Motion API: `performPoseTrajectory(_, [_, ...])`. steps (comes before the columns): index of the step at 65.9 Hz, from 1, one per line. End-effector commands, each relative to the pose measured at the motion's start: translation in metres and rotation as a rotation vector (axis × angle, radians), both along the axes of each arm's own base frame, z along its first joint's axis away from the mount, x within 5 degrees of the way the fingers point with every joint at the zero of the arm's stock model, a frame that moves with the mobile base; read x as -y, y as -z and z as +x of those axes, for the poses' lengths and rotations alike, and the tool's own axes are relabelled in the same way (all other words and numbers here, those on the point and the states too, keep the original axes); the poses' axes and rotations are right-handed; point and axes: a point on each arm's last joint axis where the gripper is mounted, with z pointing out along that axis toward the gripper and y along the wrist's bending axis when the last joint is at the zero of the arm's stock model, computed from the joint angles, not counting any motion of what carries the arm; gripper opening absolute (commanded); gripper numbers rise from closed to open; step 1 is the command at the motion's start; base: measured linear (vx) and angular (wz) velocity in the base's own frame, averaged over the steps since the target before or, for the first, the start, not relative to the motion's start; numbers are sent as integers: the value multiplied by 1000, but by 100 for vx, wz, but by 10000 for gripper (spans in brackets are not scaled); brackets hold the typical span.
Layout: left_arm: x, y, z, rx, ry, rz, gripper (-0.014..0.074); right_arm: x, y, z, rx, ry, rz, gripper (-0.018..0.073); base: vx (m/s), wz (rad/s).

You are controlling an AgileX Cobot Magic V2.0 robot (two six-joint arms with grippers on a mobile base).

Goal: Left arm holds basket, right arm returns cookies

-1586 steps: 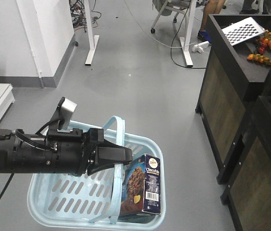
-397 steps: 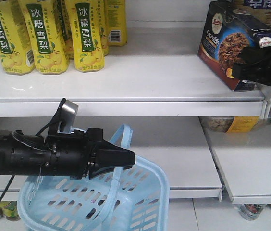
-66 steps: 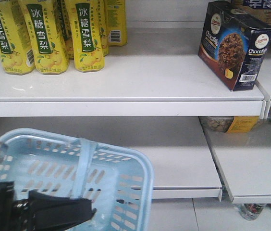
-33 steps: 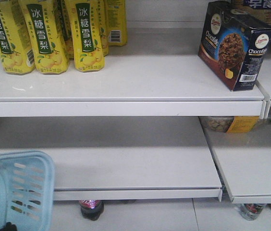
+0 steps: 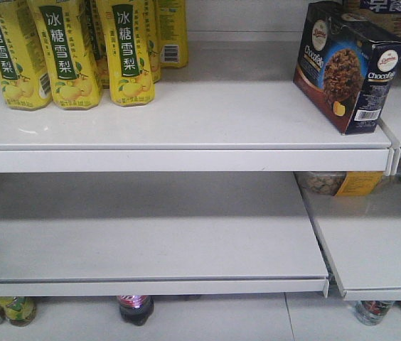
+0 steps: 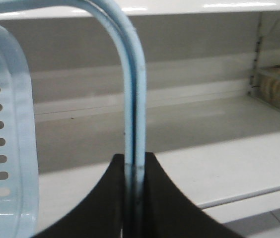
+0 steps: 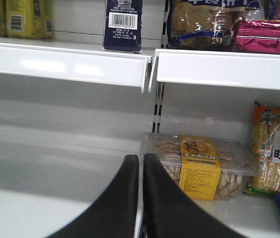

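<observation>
Here the left tool (image 6: 135, 198) is clamping both hoop handles of the light blue basket (image 6: 6, 124); steadiness is all it needs, I judge. The right tool (image 7: 141, 198) is hanging closed and empty before the lower shelf (image 5: 151, 241), which is offering open room. Farther up, the cookies (image 5: 346, 64) are resting on the upper shelf (image 5: 186, 114) near its right edge, well apart from the yellow drink bottles (image 5: 65, 50).

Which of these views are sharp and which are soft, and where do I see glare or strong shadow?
Front view: sharp, print on the cookies readable, the lower shelf shaded under the upper one. Left wrist view: soft, the basket handles and left gripper blurred by closeness, bright strip of glare at the top. Right wrist view: right gripper blurred, glare patches on the shelf edge.
</observation>
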Motion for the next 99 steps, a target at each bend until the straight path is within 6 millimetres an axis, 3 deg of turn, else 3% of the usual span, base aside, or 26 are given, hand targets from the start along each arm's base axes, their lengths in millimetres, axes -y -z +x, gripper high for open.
performPoseTrajectory(1, [-5, -20, -1, 168, -70, 32, -3, 0, -17, -1, 99, 3, 4, -6, 0, 0])
performPoseTrajectory(26, [-15, -19, -10, 209, -226, 111, -3, 0, -17, -1, 98, 3, 4, -6, 0, 0])
performPoseTrajectory(53, [-15, -19, -10, 201, -227, 19, -3, 0, -17, -1, 98, 3, 4, -6, 0, 0])
performPoseTrajectory(99, [-13, -19, -10, 201, -194, 38, -3, 0, -16, -1, 96, 3, 4, -6, 0, 0])
